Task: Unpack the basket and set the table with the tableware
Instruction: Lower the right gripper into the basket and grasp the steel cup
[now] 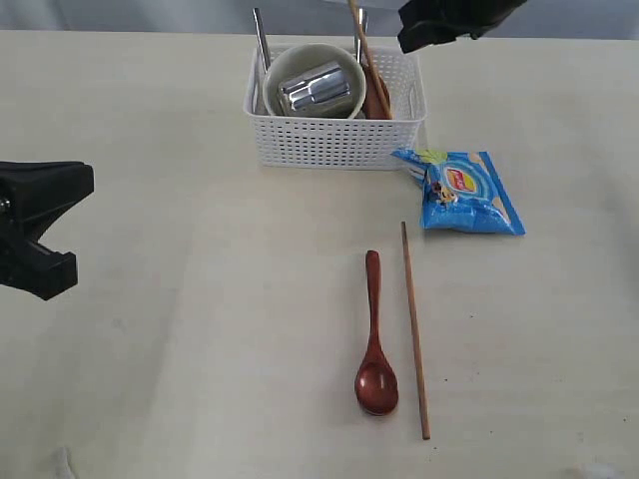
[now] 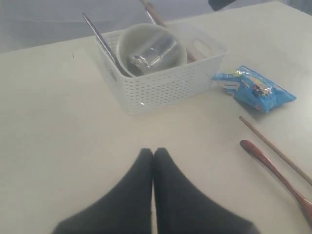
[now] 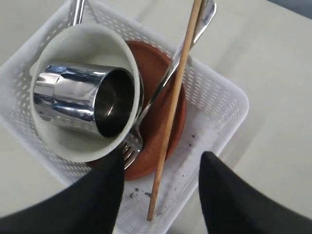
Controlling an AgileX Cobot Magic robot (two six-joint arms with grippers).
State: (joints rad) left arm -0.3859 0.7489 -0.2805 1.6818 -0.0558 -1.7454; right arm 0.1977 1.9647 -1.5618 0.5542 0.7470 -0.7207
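Observation:
The white basket [image 1: 334, 140] stands at the back of the table [image 1: 180, 299]. In it lie a cream bowl [image 3: 83, 46] with a steel cup [image 3: 85, 100] on its side, a brown plate [image 3: 161, 122], a fork [image 3: 146, 112], a knife [image 1: 261, 45] and one chopstick [image 3: 173, 107] leaning upright. My right gripper [image 3: 161, 161] hovers open over the basket, its fingers either side of the chopstick's lower end. A wooden spoon [image 1: 375, 339] and a second chopstick [image 1: 414, 329] lie on the table. My left gripper [image 2: 153, 152] is shut and empty, high above the table at the left.
A blue chip bag [image 1: 461, 192] lies right of the basket, also visible as a chip bag [image 2: 256, 87] in the left wrist view. The basket's right wall [image 3: 219, 126] is close beside my right fingers.

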